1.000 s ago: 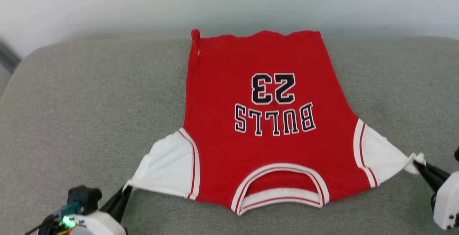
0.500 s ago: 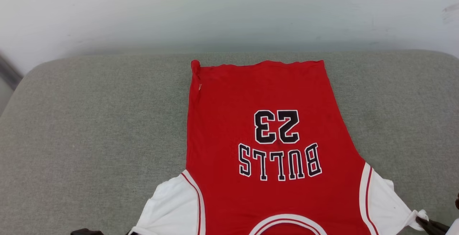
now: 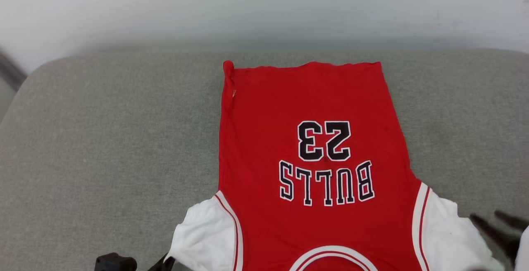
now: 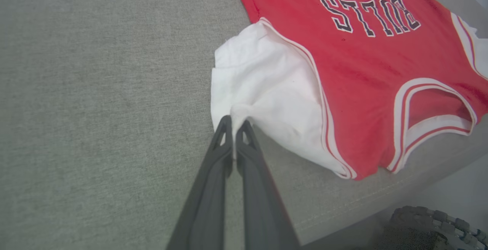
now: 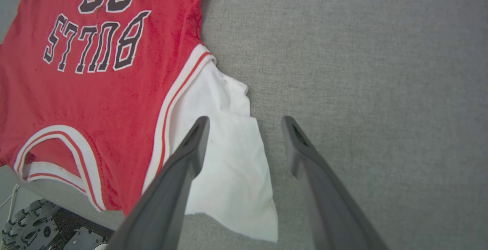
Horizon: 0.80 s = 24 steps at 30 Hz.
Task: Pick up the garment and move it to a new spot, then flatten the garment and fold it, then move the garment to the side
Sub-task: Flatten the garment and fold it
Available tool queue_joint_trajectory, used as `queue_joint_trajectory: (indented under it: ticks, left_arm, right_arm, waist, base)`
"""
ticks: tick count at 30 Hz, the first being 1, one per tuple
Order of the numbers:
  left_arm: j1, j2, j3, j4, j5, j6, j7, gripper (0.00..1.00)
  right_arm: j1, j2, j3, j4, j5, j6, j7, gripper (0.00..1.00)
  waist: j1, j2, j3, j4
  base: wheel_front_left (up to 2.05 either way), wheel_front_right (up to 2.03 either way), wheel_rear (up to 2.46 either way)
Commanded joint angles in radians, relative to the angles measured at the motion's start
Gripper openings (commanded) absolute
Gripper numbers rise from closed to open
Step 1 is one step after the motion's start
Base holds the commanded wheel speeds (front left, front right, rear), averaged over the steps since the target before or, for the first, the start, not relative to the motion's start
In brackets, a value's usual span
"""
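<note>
Lying flat and print-side up on the grey cushion (image 3: pixel 103 139), the garment (image 3: pixel 314 172) occupied the middle-right of the head view. We recorded its hem toward the far edge of the cushion and its collar toward the robot. The black-and-white "BULLS" and "23" lettering therefore read upside down from the head camera. The far-left corner of the hem was rolled into a small bump. Both white sleeves lay spread outward on the cushion, each joined to the red body by striped trim.

We found the left gripper (image 4: pixel 234 122) with its two dark fingers pressed together, pinching the outer edge of the left sleeve. The cloth puckered at the fingertips.

We found the right gripper (image 5: pixel 246 124) with its fingers spread wide and holding nothing. In the right wrist view, one finger stood over the right sleeve and the other over bare cushion just beside it. Neither fingertip touched the surface.

Beyond the cushion we noted a pale wall (image 3: pixel 248 6). A ridged wheel (image 4: pixel 431 223) showed below the near edge of the cushion in the left wrist view.
</note>
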Motion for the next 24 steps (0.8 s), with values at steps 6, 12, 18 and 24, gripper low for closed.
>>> queue_joint_trajectory:
  ticks: [6,12,18,24]
  left_arm:
    - [-0.029,0.020,-0.009,-0.128,0.036,0.033,0.031,0.00]
    - [-0.075,0.031,-0.032,-0.284,0.078,0.048,0.085,0.00]
    - [-0.147,0.009,-0.065,-0.338,0.119,0.028,0.113,0.00]
    - [-0.209,-0.032,-0.108,-0.376,0.154,0.004,0.127,0.00]
  right_arm:
    - [-0.149,0.018,-0.148,-0.076,0.012,-0.001,0.185,1.00]
    - [-0.443,0.136,-0.290,-0.096,-0.085,-0.001,0.512,1.00]
    - [-0.656,0.198,-0.365,-0.039,-0.253,-0.001,0.721,1.00]
    - [-0.875,0.243,-0.451,0.045,-0.444,0.000,0.884,1.00]
  waist:
    - [0.0001,0.0000,0.079,0.037]
    - [0.0001,0.0000,0.222,0.119]
    - [0.0001,0.0000,0.325,0.213]
    - [0.0001,0.0000,0.417,0.318]
  base:
    - [0.00,0.00,0.00]
    - [0.00,0.00,0.00]
    - [0.00,0.00,0.00]
    - [0.00,0.00,0.00]
